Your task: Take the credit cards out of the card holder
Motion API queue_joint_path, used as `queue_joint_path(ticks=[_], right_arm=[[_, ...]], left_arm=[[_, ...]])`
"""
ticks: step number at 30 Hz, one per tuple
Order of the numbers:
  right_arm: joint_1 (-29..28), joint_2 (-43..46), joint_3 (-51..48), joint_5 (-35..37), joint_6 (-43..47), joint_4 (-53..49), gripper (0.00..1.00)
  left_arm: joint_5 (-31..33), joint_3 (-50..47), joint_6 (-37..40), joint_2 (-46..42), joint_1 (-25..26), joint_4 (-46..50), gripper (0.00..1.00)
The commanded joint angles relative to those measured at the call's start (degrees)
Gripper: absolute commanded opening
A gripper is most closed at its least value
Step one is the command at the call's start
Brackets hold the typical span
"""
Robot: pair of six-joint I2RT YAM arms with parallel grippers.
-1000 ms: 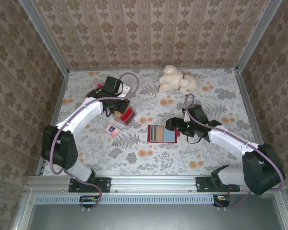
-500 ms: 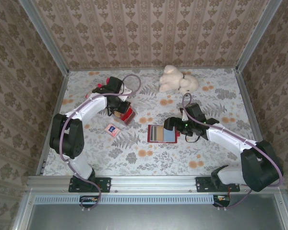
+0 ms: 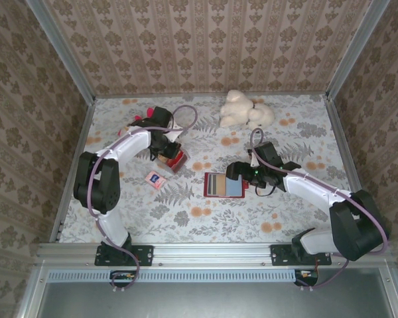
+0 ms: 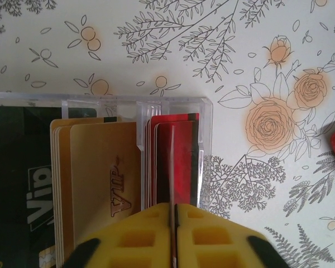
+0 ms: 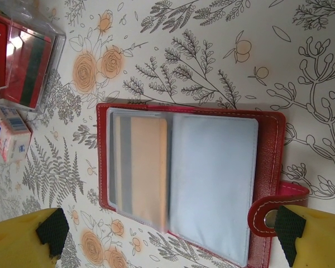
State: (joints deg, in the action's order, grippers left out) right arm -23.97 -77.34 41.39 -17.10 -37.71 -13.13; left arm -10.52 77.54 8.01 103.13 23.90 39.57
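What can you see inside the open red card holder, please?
The card holder lies open; its left pocket shows a tan card behind frosted plastic. Any cards stacked beneath it are covered.

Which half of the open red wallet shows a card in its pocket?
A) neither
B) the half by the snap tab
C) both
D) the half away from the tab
D: in the red wallet, the tan card lies in the pocket away from the snap tab; the pocket beside it looks empty.
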Motion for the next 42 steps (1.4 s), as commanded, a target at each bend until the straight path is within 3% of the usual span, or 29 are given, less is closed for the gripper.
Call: queue_joint_path(ticks=[1, 3, 10, 19, 23, 31, 35, 42], right_arm=[[-0.4, -0.8, 1.9, 0.4, -0.7, -1.7, 0.98], [-0.4, -1.4, 2.5, 0.9, -1.3, -2.6, 0.97], [-2.0, -3.8, 4.8, 1.1, -0.9, -4.2, 0.95], [-11.9, -9.9, 15.0, 15.3, 3.7, -15.6, 0.9], [-14.4, -15.2, 19.0, 18.4, 4.4, -19.2, 0.86], [-16.2, -23.6, 23.2, 20.6, 4.2, -22.8, 0.81], [-16.2, -25.9, 23.7, 20.1, 4.0, -22.5, 0.79], [-15.9, -28.0, 23.4, 20.9, 3.5, -22.7, 0.71]], left_arm=[[-0.9, 1.8, 0.8, 0.0, -0.2, 2.3, 0.23], [-1.2, 1.8, -0.2, -1.2, -0.1, 2.0, 0.34], [0.3, -0.3, -7.7, -8.6, -0.2, -0.8, 0.51], [-1.7, -14.6, -23.8, -24.3, -0.3, -13.3, 0.79], [-1.5, -22.3, -30.7, -30.5, -0.4, -19.2, 0.84], [-3.8, -33.8, -37.1, -37.8, -0.6, -26.4, 0.93], [-6.4, -36.0, -39.4, -39.0, -0.6, -27.6, 1.0], [-13.9, -40.8, -43.3, -37.4, 0.3, -35.8, 1.0]])
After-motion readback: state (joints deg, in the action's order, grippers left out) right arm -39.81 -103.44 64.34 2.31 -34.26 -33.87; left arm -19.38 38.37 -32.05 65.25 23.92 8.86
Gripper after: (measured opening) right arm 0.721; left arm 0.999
